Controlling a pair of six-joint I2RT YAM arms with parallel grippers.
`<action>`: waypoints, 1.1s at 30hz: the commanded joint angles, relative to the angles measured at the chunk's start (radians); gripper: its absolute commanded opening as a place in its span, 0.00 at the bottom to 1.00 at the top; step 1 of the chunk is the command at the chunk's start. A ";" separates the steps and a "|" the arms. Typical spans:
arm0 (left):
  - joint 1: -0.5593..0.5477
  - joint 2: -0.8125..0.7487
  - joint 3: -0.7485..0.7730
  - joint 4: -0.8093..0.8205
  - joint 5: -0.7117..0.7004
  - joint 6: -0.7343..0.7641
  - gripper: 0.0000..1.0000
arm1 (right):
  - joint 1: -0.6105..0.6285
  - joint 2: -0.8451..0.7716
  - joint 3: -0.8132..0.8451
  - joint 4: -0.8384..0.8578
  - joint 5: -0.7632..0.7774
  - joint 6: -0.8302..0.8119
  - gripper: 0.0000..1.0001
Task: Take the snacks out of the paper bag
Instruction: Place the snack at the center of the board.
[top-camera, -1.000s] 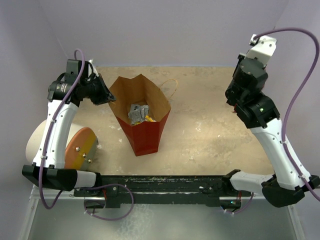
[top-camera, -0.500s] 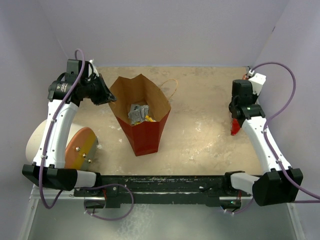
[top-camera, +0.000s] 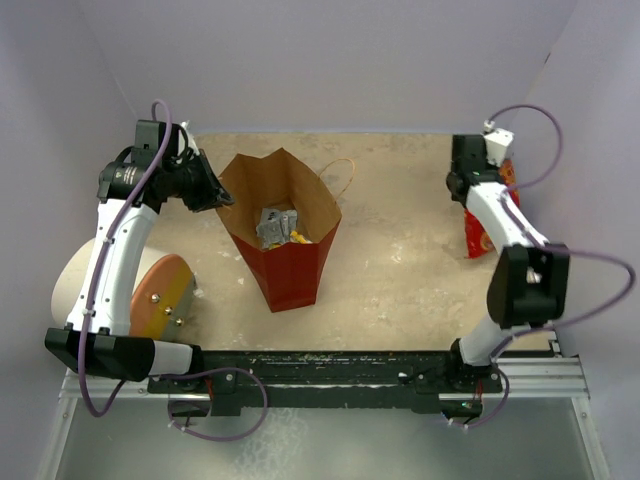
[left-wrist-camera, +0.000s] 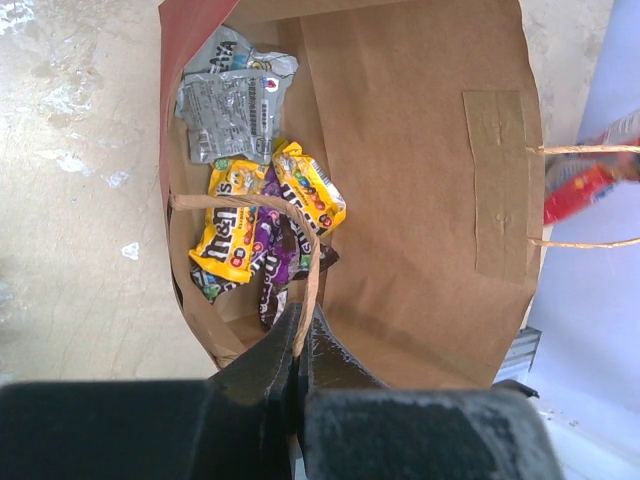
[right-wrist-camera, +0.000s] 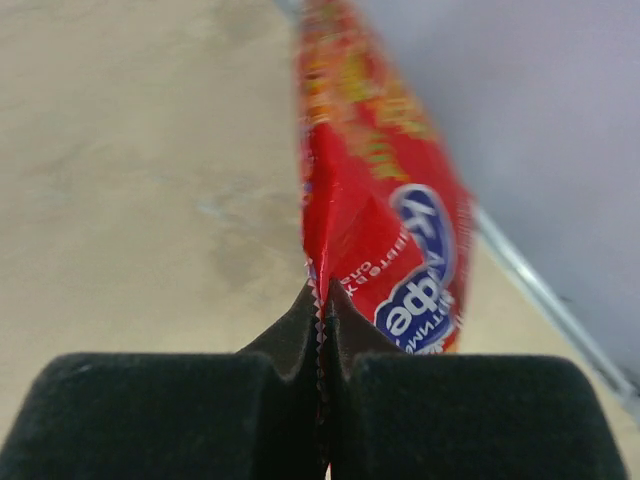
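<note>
Left gripper (left-wrist-camera: 300, 335) is shut tight, pinching the near rim of the paper bag (left-wrist-camera: 420, 200) together with a string handle (left-wrist-camera: 313, 270). Beyond the fingers, inside the bag, we note a purple packet (left-wrist-camera: 272, 262), then two yellow packets (left-wrist-camera: 225, 235), and farthest, toward 11 o'clock, a silver-grey packet (left-wrist-camera: 230, 105). Right gripper (right-wrist-camera: 322, 300) is clamped on the crimped edge of the red cookie bag (right-wrist-camera: 390, 230). It is at 3 o'clock on the table (right-wrist-camera: 130, 150), well apart from the paper bag. We cannot tell whether it touches the surface.
</note>
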 joint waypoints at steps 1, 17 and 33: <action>0.001 -0.017 -0.003 0.017 0.011 0.015 0.00 | 0.150 0.196 0.199 0.064 -0.056 0.115 0.00; 0.002 -0.025 -0.007 0.017 -0.003 0.023 0.00 | 0.206 0.379 0.454 -0.182 -0.607 -0.059 0.82; 0.005 -0.024 0.047 -0.025 -0.114 0.020 0.31 | 0.208 -0.023 0.289 -0.152 -1.261 0.037 0.93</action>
